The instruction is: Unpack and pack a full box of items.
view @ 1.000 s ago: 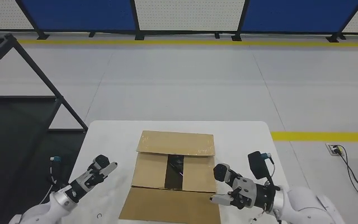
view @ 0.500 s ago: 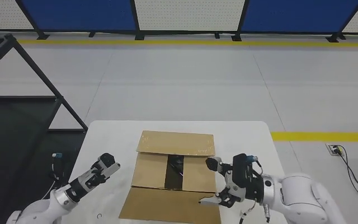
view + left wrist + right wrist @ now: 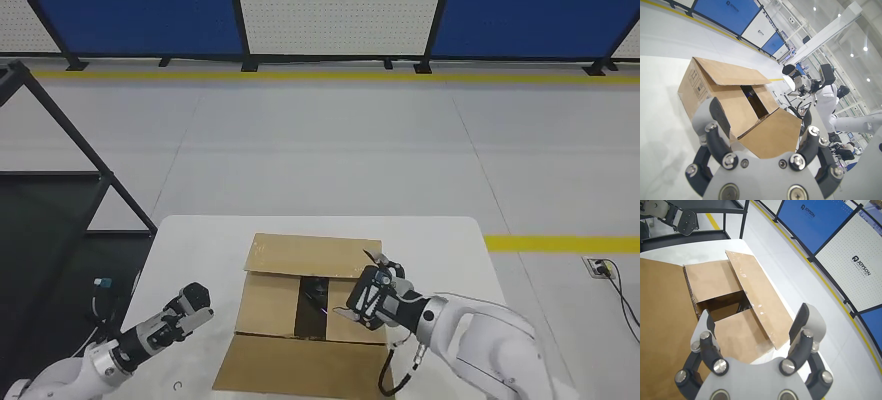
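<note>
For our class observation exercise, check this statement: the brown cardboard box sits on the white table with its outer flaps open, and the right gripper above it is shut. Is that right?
Not quite. The right gripper is open: the right wrist view shows its jaws wide apart over an inner flap. The rest holds: the brown cardboard box sits on the white table with its outer flaps open.

Bright, even light falls from above. Round ceiling lamps (image 3: 865, 48) burn as white spots in the left wrist view. The floor (image 3: 320, 140) and bench (image 3: 200, 250) are pale, nearly washed out. Shadows on the bench are soft and faint. Inside the box (image 3: 715, 275) the gap is dark. Tape (image 3: 758, 305) on a flap glints. Both wrist views bend lines at the edges: the yellow line (image 3: 829, 290) curves.
</note>
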You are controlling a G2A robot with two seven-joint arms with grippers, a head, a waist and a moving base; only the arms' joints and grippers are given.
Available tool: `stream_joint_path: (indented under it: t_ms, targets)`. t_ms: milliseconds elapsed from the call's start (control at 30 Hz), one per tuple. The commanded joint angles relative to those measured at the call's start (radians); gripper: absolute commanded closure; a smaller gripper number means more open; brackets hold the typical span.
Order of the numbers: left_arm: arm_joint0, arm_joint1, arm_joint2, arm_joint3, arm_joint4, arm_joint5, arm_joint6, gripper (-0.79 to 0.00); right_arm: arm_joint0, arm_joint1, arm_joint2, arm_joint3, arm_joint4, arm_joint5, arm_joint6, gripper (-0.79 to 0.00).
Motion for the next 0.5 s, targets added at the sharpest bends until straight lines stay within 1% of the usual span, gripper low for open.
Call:
stream_joint_path:
  t_ms: [0, 100, 167, 267, 333, 433, 467]
  targets:
    - [0.0, 0.0, 0.0, 0.0, 0.0, 0.0, 0.0, -0.785, 0.0, 0.0, 0.0, 0.0, 0.0, 0.0, 0.0, -0.785]
    - [0.0, 0.0, 0.0, 0.0, 0.0, 0.0, 0.0, -0.785, 0.0, 0.0, 0.0, 0.0, 0.0, 0.0, 0.0, -0.785]
    - [0.005, 0.0, 0.019, -0.014, -0.014, 0.002, -0.019, -0.785, -0.006, 0.0, -0.015, 0.013, -0.047, -0.012, -0.009, -0.785]
    - [-0.004, 0.006, 0.022, -0.012, -0.06, 0.01, -0.051, -0.785, -0.003, 0.0, -0.053, 0.028, -0.196, -0.046, -0.113, -0.785]
    - [-0.008, 0.008, 0.03, -0.009, -0.086, 0.012, -0.067, -0.785, -0.001, -0.001, -0.073, 0.048, -0.309, -0.046, -0.198, -0.785]
    - [-0.017, 0.012, 0.033, 0.004, -0.12, 0.012, -0.09, -0.785, -0.004, -0.003, -0.097, 0.089, -0.445, 0.007, -0.317, -0.785]
    - [-0.017, 0.013, 0.034, 0.007, -0.127, 0.009, -0.095, -0.785, -0.006, -0.004, -0.103, 0.103, -0.486, 0.035, -0.339, -0.785]
